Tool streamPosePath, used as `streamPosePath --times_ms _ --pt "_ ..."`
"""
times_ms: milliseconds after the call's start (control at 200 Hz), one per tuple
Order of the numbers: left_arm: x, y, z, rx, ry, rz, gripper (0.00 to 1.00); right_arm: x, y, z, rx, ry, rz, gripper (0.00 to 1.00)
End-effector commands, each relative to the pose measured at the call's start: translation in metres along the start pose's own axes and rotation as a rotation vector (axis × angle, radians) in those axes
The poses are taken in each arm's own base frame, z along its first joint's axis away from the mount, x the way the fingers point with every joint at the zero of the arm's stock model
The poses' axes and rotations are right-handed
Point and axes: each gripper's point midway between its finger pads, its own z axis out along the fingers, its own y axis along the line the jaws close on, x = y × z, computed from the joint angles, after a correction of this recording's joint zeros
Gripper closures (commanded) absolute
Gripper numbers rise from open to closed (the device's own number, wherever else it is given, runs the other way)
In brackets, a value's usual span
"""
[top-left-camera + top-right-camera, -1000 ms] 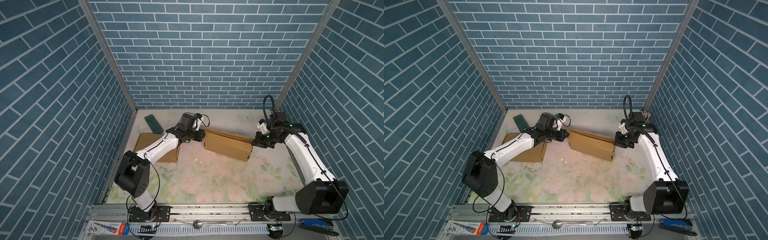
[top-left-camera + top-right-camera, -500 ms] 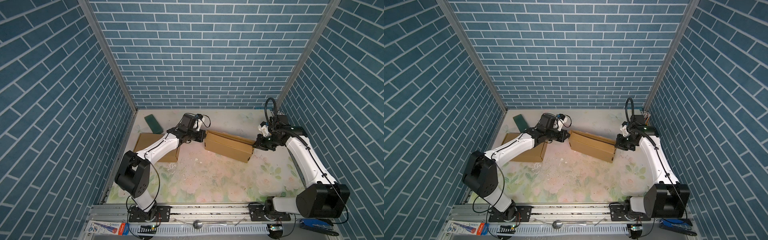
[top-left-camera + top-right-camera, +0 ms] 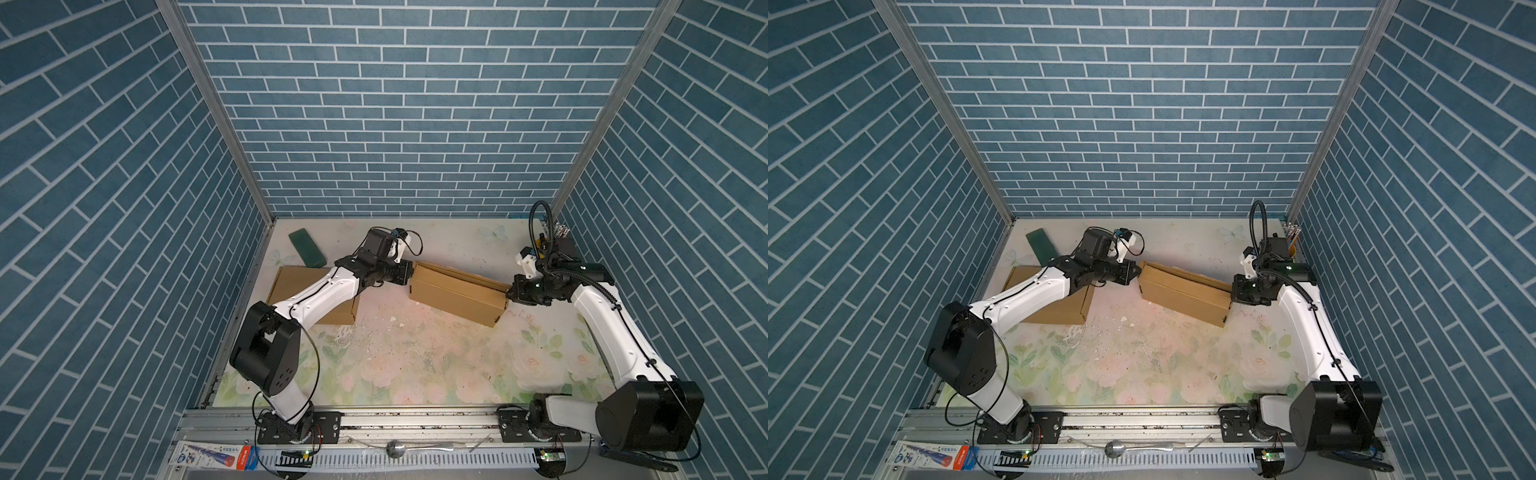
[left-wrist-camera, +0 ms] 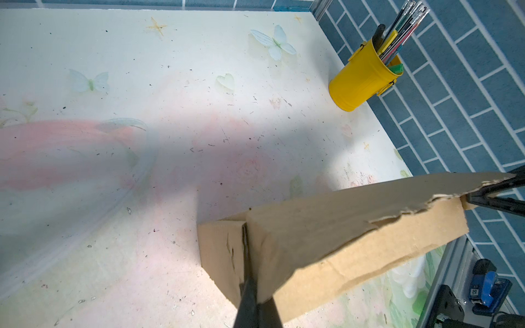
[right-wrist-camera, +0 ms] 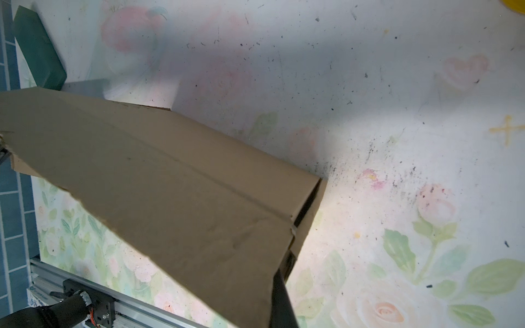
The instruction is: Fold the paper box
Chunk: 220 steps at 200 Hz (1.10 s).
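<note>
I see top views from high at front, looking down on whole table [image 3: 415,365], far off. Wrist cams close, low, facing each other along paper box [image 4: 341,235]; both share it.

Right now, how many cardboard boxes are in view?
2. The held box spans between the left gripper and right gripper; the flat box lies under the left arm.
</note>
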Motion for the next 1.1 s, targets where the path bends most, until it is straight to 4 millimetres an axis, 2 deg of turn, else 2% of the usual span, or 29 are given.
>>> streamPosePath --times_ms 0,290,575,865,970,1095 --pt "0.062 0.022 0.015 -0.077 0.210 -0.070 1.00 0.028 -0.017 0.011 0.085 0.104 -0.014 1.00" --pt "0.061 0.017 0.015 -0.076 0.215 -0.058 1.00 0.033 -0.030 0.007 0.187 0.141 -0.029 1.00" --pt "0.062 0.015 0.017 -0.077 0.214 -0.053 1.00 0.034 -0.006 0.019 0.117 0.131 0.016 1.00" --pt "0.069 0.021 0.018 -0.100 0.231 -0.036 1.00 0.009 0.014 -0.009 -0.016 0.057 0.043 0.77" --pt "0.069 0.021 0.018 -0.099 0.229 -0.035 1.00 0.003 0.022 -0.020 -0.055 0.053 0.017 0.63" --pt "0.070 0.021 0.018 -0.098 0.230 -0.034 1.00 -0.006 0.018 -0.039 0.007 0.023 -0.087 0.47"
